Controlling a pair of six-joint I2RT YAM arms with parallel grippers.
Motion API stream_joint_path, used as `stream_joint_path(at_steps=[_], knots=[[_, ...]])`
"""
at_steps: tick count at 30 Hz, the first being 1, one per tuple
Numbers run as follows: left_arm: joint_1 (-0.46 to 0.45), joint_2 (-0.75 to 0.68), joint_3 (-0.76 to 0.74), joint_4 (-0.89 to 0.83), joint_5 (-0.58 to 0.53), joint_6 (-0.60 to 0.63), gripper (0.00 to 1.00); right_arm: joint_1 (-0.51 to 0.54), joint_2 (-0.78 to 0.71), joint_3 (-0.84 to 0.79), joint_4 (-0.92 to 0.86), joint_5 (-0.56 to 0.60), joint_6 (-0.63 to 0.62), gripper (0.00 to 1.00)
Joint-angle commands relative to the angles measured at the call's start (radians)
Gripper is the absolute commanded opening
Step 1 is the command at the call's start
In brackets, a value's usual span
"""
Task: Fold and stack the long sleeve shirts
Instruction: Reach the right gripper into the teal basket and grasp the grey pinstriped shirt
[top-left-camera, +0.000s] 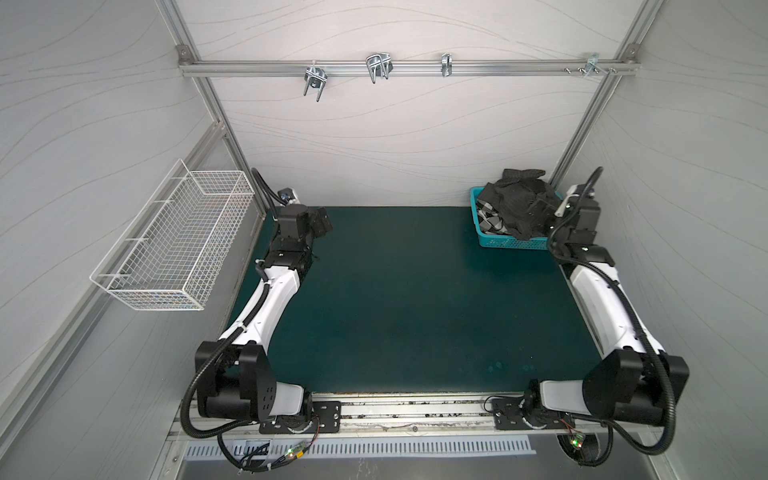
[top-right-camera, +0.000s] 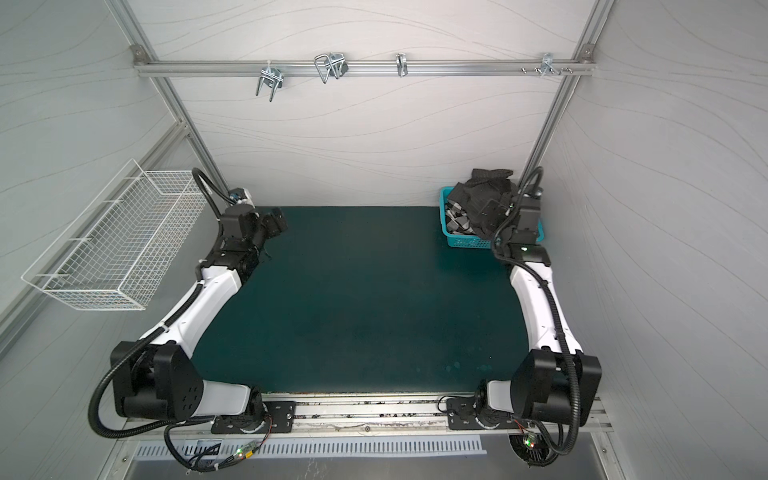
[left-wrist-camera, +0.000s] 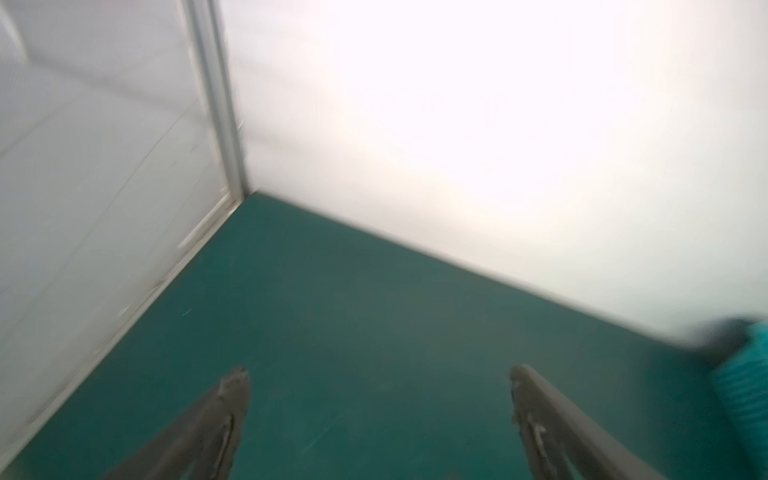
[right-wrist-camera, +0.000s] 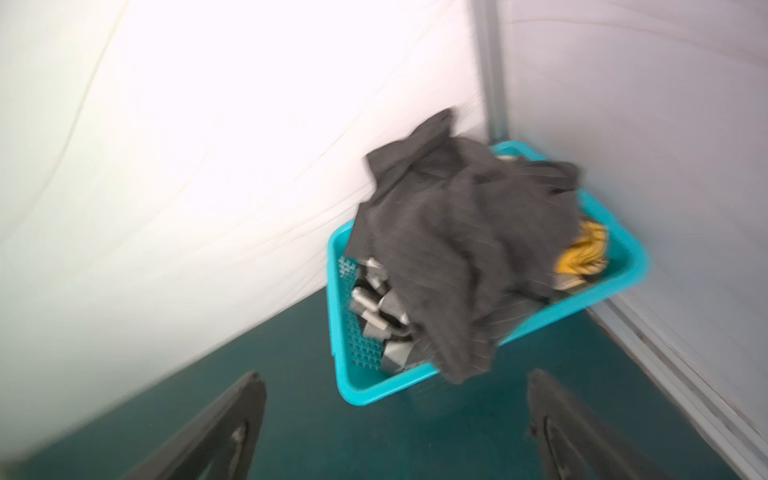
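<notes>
The long sleeve shirts lie heaped in a turquoise basket (top-left-camera: 511, 245) (right-wrist-camera: 374, 390) at the mat's back right corner. A dark pinstriped shirt (top-left-camera: 519, 199) (top-right-camera: 482, 199) (right-wrist-camera: 457, 241) is on top and spills over the rim. A black-and-white checked one (top-left-camera: 492, 222) (right-wrist-camera: 378, 307) lies under it, and a mustard-yellow one (right-wrist-camera: 582, 253) peeks out at the far side. My right gripper (right-wrist-camera: 395, 377) is open over bare mat just short of the basket. At the back left, my left gripper (top-left-camera: 322, 222) (left-wrist-camera: 379, 374) is open and empty above the mat.
A green mat (top-left-camera: 415, 299) covers the table, with walls behind and on both sides. A white wire basket (top-left-camera: 174, 245) hangs on the left wall. Metal hooks (top-left-camera: 378, 68) sit on a rail high on the back wall. The turquoise basket's edge (left-wrist-camera: 744, 395) shows blurred in the left wrist view.
</notes>
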Motion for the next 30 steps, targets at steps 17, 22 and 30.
stream_joint_path(at_steps=[17, 22, 30], knots=[[-0.157, -0.022, -0.132, -0.15, 0.157, -0.093, 0.93, -0.066, 0.659, 0.525, -0.46, -0.204, -0.01, 0.57], [-0.158, -0.011, -0.122, -0.15, 0.163, -0.102, 0.89, -0.06, 0.64, 0.538, -0.465, -0.181, -0.021, 0.0], [-0.165, -0.019, -0.017, -0.285, 0.164, -0.172, 0.8, 0.111, 0.401, 0.585, -0.572, -0.17, -0.105, 0.0]])
